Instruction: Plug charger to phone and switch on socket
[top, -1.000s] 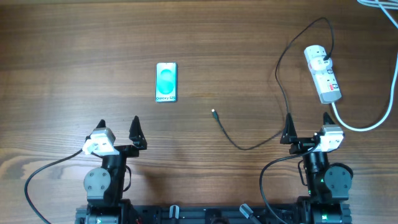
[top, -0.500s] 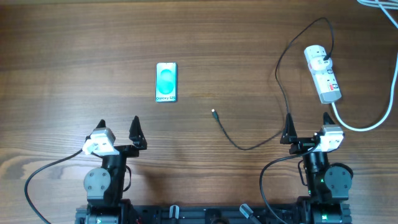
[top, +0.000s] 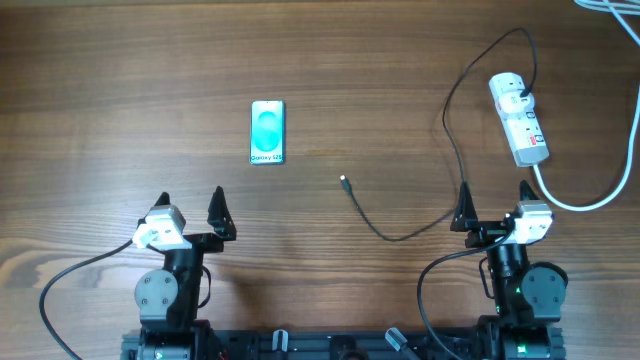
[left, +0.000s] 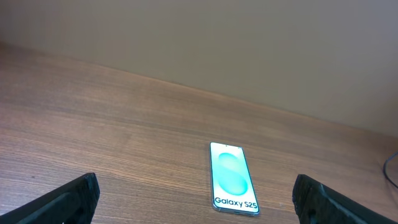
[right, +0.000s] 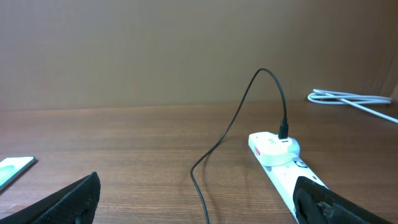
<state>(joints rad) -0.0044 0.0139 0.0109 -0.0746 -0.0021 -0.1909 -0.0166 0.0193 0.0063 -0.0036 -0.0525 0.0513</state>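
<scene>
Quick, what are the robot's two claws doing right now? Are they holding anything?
Left gripper: open, holding nothing.
Right gripper: open, holding nothing.

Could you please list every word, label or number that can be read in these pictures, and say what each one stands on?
"Galaxy S25": dark lettering on the screen of the phone, at the end nearer the left wrist camera.
Marks on the socket: small red and dark marks, too small to read.
No other text is visible.
</scene>
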